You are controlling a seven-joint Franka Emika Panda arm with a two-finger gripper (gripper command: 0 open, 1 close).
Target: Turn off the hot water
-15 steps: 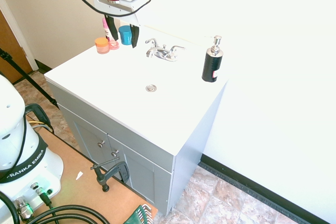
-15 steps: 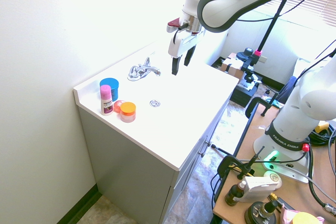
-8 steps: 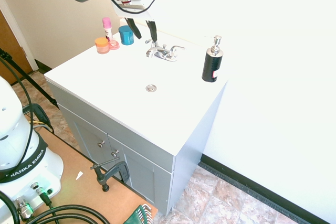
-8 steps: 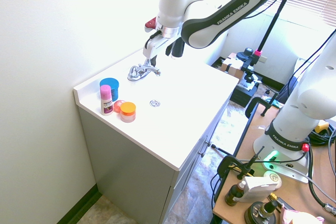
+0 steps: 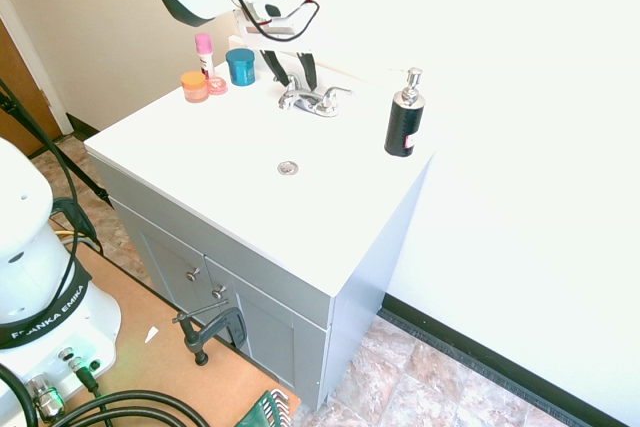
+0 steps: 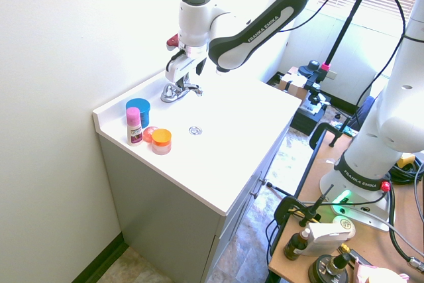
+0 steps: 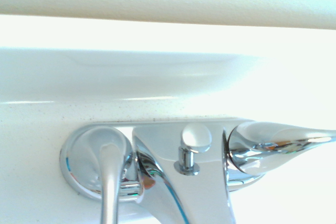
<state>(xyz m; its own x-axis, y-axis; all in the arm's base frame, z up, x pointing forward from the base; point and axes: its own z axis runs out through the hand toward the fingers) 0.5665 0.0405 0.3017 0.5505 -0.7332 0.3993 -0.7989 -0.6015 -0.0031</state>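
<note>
A two-handled chrome faucet (image 5: 314, 101) stands at the back of the white vanity top (image 5: 220, 162). No water shows. The hot water's control is its left lever (image 5: 290, 87); in the wrist view this lever (image 7: 108, 174) points towards the camera, while the right lever (image 7: 275, 139) lies sideways. My gripper (image 5: 289, 72) is open just above the left lever, one dark finger on each side of it. In the second exterior view the gripper (image 6: 179, 79) hangs over the faucet (image 6: 177, 91). Whether a finger touches the lever is not clear.
A black soap dispenser (image 5: 405, 117) stands right of the faucet. A blue jar (image 5: 240, 65), a pink bottle (image 5: 204, 50) and an orange jar (image 5: 194, 85) stand at the left back corner. The drain (image 5: 288, 167) lies mid-counter. The wall rises close behind the faucet.
The arm has swung over to the faucet and come down. The open gripper now sits right above the left lever.
</note>
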